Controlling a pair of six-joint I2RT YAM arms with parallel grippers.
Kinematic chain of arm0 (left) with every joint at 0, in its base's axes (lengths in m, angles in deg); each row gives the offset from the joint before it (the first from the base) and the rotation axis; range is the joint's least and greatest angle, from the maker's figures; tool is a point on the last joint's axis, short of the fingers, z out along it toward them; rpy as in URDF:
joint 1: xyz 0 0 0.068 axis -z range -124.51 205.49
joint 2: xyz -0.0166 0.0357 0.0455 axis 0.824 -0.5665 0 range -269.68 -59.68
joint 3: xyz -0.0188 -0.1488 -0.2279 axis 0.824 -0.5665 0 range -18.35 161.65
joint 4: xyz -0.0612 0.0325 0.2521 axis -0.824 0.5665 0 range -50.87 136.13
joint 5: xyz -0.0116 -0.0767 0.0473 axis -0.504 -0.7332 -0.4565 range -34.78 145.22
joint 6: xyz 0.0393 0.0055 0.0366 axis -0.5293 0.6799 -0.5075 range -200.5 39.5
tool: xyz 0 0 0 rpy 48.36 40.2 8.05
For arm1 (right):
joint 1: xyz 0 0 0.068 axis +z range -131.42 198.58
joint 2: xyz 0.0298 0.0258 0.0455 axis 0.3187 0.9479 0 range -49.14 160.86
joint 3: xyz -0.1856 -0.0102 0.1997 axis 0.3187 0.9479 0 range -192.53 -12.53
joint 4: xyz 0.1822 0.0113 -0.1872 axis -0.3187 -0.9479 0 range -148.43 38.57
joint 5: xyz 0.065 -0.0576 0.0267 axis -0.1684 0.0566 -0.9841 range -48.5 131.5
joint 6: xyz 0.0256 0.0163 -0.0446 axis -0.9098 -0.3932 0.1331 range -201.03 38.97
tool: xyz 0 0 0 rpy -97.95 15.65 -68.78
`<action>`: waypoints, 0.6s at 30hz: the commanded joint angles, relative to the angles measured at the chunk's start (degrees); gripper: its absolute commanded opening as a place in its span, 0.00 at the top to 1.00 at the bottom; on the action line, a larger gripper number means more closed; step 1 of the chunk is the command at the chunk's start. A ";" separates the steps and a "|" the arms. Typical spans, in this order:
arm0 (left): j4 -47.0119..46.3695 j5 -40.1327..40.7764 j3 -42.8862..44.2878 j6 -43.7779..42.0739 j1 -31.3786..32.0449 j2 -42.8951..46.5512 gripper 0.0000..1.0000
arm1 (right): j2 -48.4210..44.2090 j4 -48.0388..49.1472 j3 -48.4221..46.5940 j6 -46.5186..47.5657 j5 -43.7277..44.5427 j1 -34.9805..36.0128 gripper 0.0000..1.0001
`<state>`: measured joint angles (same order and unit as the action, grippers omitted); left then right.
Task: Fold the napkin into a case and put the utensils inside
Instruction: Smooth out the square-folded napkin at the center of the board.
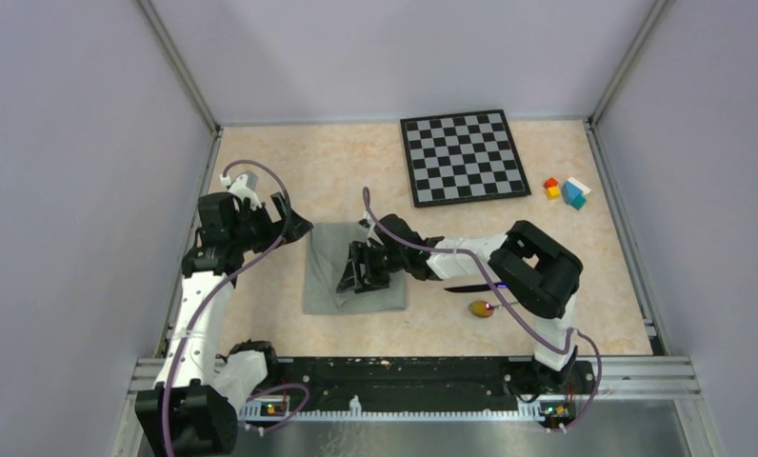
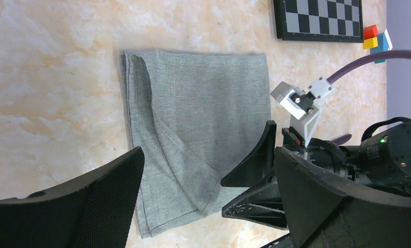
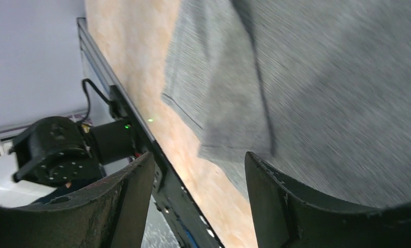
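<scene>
Mid-frame, over napkin (image 1: pixel 323 286): right gripper (image 3: pixel 195 163) jaws spread, empty; left gripper (image 1: pixel 294 227) spread wide. Risk: pinch snags both layers, fold bunches.

napkin (image 2: pixel 208 103): woven cloth, matt, fine visible weave (stitched hem along the edges)
table (image 1: pixel 289 162): smooth marbled stone-look top, slight sheen
chessboard (image 1: pixel 464 158): smooth, flat, low sheen
right gripper (image 3: pixel 197 160): black plastic, grainy matt faces
left gripper (image 2: pixel 208 155): black, fine mesh-like texture on the inner face
rail (image 1: pixel 404 369): bare brushed metal
</scene>
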<state>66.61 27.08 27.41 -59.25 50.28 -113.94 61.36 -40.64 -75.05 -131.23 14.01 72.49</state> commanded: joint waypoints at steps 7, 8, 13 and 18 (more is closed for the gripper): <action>-1.07 -2.23 1.72 -0.64 -0.20 0.18 0.01 | -1.92 5.37 3.95 -1.74 2.02 -0.12 0.36; -1.06 -2.19 1.74 -0.68 -0.16 0.24 0.01 | -1.64 5.75 3.82 -1.88 1.81 -0.06 0.36; -1.00 -2.14 1.77 -0.69 -0.18 0.25 0.01 | -0.34 6.99 0.54 -2.36 1.21 0.87 0.37; -0.76 -1.58 2.23 -0.48 -0.15 0.51 0.01 | 4.37 8.74 -5.51 -4.46 0.03 2.97 0.37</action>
<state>66.61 25.90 27.41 -59.25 50.28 -113.94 62.30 -37.06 -74.72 -133.80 15.28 73.30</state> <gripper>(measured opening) 0.987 0.632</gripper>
